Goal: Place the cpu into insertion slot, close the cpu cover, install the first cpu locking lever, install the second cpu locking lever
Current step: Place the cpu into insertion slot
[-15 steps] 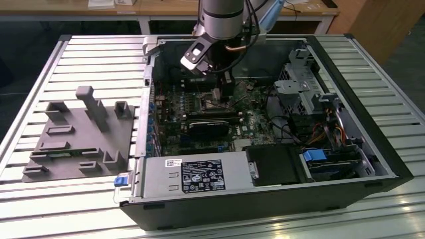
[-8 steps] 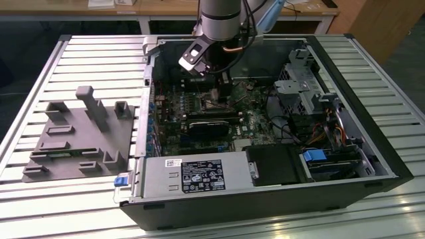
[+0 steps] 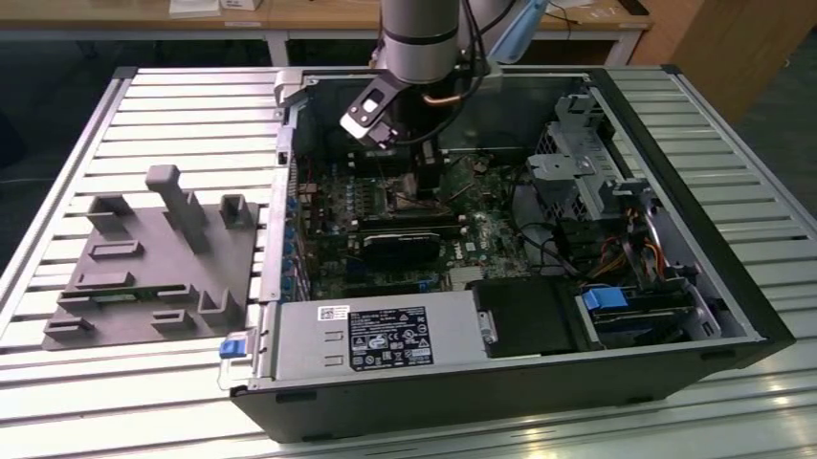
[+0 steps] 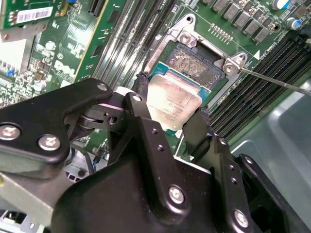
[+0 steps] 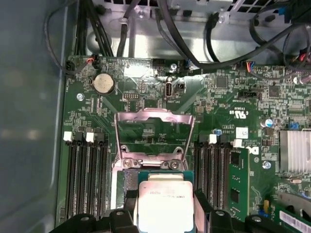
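My gripper [image 4: 170, 110] is shut on the cpu [image 4: 174, 103], a pale silver-tan square chip on a green base, clamped between two black fingers [image 4: 140, 94]. The cpu hangs over one side of the insertion slot [image 4: 195, 62], whose dark contact field shows beyond it. I cannot tell whether the chip touches the slot. In the first wrist view the cpu [image 5: 165, 203] sits in front of the cpu cover [image 5: 154, 132], a silver frame swung up and open. A thin metal lever [image 4: 274, 81] sticks out from the slot's corner. In the exterior view the gripper [image 3: 415, 186] reaches down into the computer case.
Long black memory slots [image 5: 87, 177] flank the socket on both sides, one holding a green module [image 5: 238, 187]. Cables [image 5: 194, 43] run along the case wall. The power supply [image 3: 370, 337] fills the case's near end. A grey fixture [image 3: 153, 258] lies on the slatted table at the exterior view's left.
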